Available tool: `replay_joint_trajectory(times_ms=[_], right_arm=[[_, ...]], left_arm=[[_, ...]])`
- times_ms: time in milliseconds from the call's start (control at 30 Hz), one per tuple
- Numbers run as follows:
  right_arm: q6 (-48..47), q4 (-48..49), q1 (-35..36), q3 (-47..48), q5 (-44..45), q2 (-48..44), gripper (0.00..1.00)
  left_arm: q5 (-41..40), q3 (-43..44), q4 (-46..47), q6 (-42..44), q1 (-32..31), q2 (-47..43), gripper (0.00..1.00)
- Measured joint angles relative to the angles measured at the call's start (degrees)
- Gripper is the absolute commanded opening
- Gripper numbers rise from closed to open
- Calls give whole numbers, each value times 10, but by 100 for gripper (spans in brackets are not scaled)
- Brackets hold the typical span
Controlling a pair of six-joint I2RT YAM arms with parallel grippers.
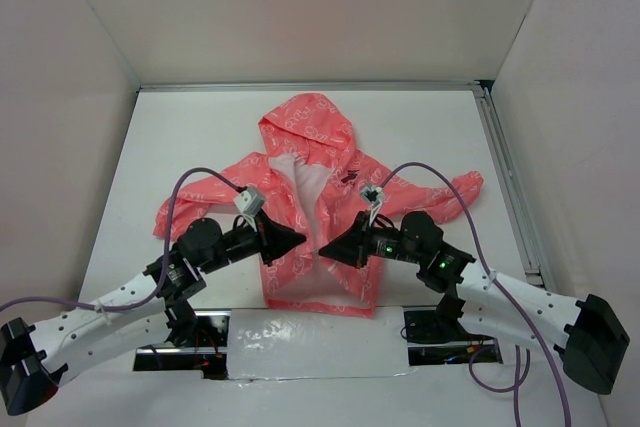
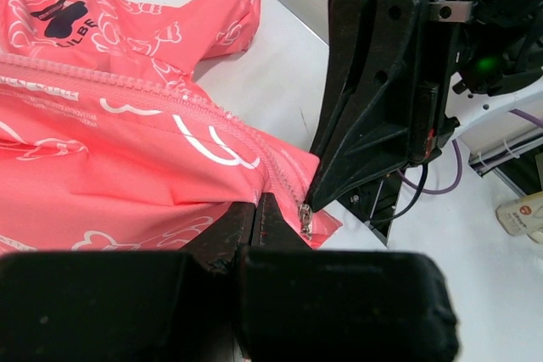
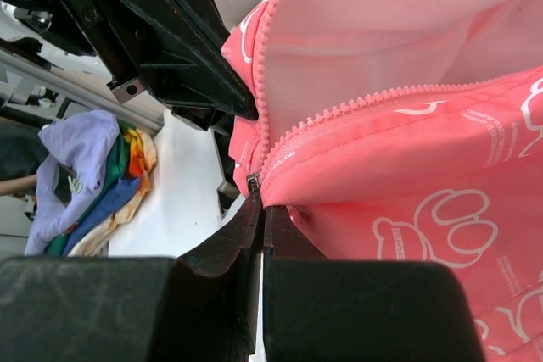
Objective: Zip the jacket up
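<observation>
Squarely on the white surface (image 1: 200, 127), the thin coral-pink hooded jacket (image 1: 320, 197) lies hem nearest, open zipper (image 2: 170, 95) running toward the far edge, left hand (image 1: 296, 239) and right hand (image 1: 329, 247) both clenched on fabric at its foot.

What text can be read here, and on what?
"ILBE", any earlier letters unclear: under the dark chest mark on the jacket.
White small print on the jacket front: too blurred to read.
Top view: nothing legible.
</observation>
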Motion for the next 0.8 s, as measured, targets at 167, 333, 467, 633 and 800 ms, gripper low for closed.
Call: replay_joint_trajectory(times_ms=[167, 333, 467, 633, 800], right_arm=[[2, -3, -1, 7, -9, 12, 0], [9, -3, -2, 8, -8, 11, 0], [13, -2, -4, 8, -5, 0, 0], [15, 1, -11, 8, -9, -6, 0], [15, 2, -11, 8, -23, -2, 0]], left_arm=[[5, -2, 13, 2, 1, 10, 0], [7, -12, 26, 15, 2, 5, 0], [10, -23, 36, 17, 2, -2, 0], [31, -42, 61, 22, 3, -3, 0], [54, -60, 88, 30, 3, -16, 0]])
